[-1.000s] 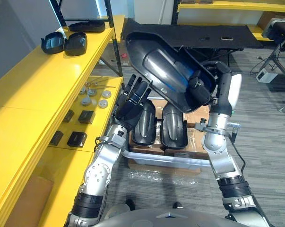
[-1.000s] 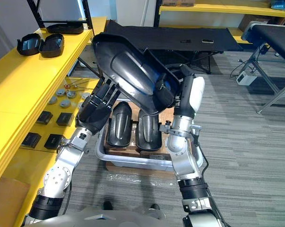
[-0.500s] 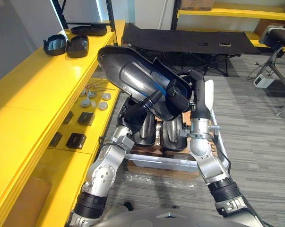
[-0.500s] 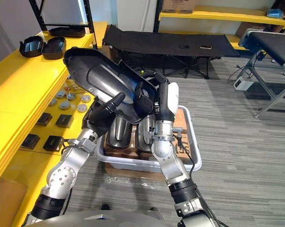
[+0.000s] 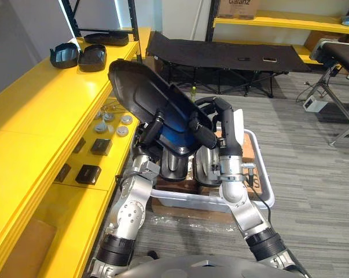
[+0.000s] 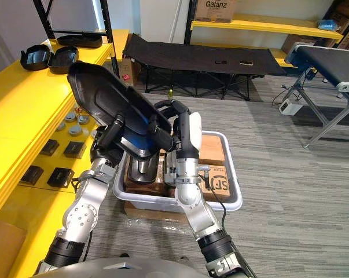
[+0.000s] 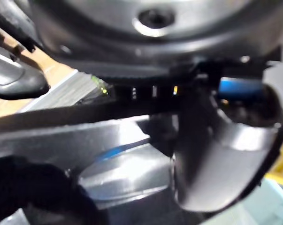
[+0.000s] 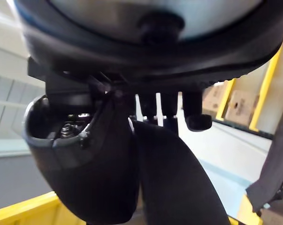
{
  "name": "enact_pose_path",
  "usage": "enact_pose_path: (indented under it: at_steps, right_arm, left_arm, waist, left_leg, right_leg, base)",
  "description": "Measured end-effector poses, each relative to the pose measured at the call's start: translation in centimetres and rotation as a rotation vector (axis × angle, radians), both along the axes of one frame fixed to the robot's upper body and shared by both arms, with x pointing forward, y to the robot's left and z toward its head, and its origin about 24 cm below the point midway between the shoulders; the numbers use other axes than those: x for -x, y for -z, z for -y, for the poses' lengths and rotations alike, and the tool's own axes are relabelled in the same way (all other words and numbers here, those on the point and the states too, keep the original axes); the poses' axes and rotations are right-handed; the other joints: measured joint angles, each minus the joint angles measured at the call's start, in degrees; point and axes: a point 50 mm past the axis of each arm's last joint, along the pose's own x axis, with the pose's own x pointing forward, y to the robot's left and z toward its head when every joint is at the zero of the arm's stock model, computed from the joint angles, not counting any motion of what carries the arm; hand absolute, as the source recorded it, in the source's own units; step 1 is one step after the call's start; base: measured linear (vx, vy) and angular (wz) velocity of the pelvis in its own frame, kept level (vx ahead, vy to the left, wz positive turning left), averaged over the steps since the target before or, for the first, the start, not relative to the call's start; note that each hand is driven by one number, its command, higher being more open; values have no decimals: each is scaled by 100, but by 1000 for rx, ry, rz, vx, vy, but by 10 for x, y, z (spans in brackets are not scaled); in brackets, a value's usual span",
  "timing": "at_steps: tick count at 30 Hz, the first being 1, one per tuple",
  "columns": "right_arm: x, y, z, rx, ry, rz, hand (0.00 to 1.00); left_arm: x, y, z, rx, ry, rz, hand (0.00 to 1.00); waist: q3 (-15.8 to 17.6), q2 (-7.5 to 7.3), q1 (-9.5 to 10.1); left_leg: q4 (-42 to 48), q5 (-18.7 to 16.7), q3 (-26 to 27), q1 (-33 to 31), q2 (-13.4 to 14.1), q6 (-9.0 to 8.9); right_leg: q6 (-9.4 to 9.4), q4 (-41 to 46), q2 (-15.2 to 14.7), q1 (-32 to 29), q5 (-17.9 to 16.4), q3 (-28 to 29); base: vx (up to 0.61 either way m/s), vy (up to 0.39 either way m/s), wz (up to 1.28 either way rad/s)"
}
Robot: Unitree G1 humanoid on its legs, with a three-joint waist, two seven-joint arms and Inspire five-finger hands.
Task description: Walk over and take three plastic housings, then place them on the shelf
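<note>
I see the large glossy black plastic housing (image 5: 140, 92) tilted above the pale grey plastic bin (image 5: 261, 194), right of the yellow shelf (image 5: 41, 116). My right hand (image 5: 198, 128) grips its near edge; my left hand (image 5: 154, 128) seems clasped on it too. Two more black housings (image 5: 175, 165) sit in the bin.

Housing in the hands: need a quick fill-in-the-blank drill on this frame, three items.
1. The left hand and right hand grip the housing ___ the bin.
2. The bin holds ___ more of them.
3. The shelf on the robot's left is coloured ___.

Missing words: above; two; yellow
</note>
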Motion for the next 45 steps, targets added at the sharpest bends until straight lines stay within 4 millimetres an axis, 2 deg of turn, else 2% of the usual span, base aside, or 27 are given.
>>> enact_pose_path:
  at_steps: [7,8,17,21,23,33,35,37,40,43,45]
  right_arm:
    - [3,1,-10,-37,-15,-7,0]
    - [4,1,-10,-41,-15,-10,100]
    - [11,1,-19,-61,-72,4,100]
    - [12,3,-20,-62,-72,-10,100]
    - [11,6,-17,-102,-64,-48,100]
    - [15,26,8,-283,70,-194,100]
    - [18,32,17,-371,125,-226,100]
    - [24,42,38,-505,211,-266,100]
    - [37,52,65,-638,291,-292,100]
    - [46,51,75,-649,291,-281,100]
    - [49,50,74,-639,261,-285,100]
  left_arm:
    - [1,-2,-4,-37,-51,29,0]
    - [1,-2,-3,-37,-50,28,0]
    - [3,0,-5,-32,-48,30,0]
    - [3,-1,-6,-99,-78,46,0]
    - [3,-4,-6,-210,-131,61,0]
    - [8,-14,-26,-654,-449,100,0]
    - [10,-18,-32,-777,-557,110,0]
    - [14,-21,-43,-902,-687,114,0]
    - [21,-20,-55,-961,-770,96,0]
    - [29,-10,-60,-986,-764,62,0]
    - [33,-5,-59,-984,-735,46,0]
  waist:
    - [-11,-17,-14]
    - [-11,-17,-12]
    - [-19,-32,-55]
    - [-20,-33,-49]
    - [-20,-33,-34]
    - [-20,-33,-28]
    - [-21,-33,-29]
    - [-20,-32,-32]
    - [-27,-14,-37]
    - [-30,-9,-158]
    - [-31,-8,-169]
  left_leg:
    - [-113,46,5,75,-13,2]
    - [-164,69,11,116,-17,1]
    - [-297,135,26,180,-26,4]
    - [-304,139,25,181,-29,7]
    - [-304,140,23,185,-30,8]
    - [-384,178,38,264,-30,0]
    - [-384,178,45,270,-30,0]
    - [-393,173,82,295,-28,-2]
    - [-484,161,174,373,-28,-12]
    - [-515,120,257,380,14,-69]
    - [-516,100,345,386,31,-82]
  right_leg:
    - [1,-2,1,19,1,4]
    - [1,-3,1,29,0,6]
    - [-12,-3,1,29,-10,8]
    - [-9,-4,1,29,-8,7]
    - [-8,-3,1,33,-7,7]
    - [-10,11,5,60,-9,24]
    - [-7,12,7,61,-7,44]
    - [-1,11,9,61,-3,90]
    - [-33,11,12,56,-23,159]
    - [-42,6,18,3,-30,222]
    - [-40,6,33,-42,-29,304]
  base:
    - [0,0,0]
    - [0,0,0]
    - [0,0,0]
    - [0,0,0]
    - [0,0,0]
    - [0,0,0]
    - [-7,0,-2]
    - [-13,2,-7]
    - [-16,5,-14]
    - [-12,-1,-13]
    - [-6,-6,-24]
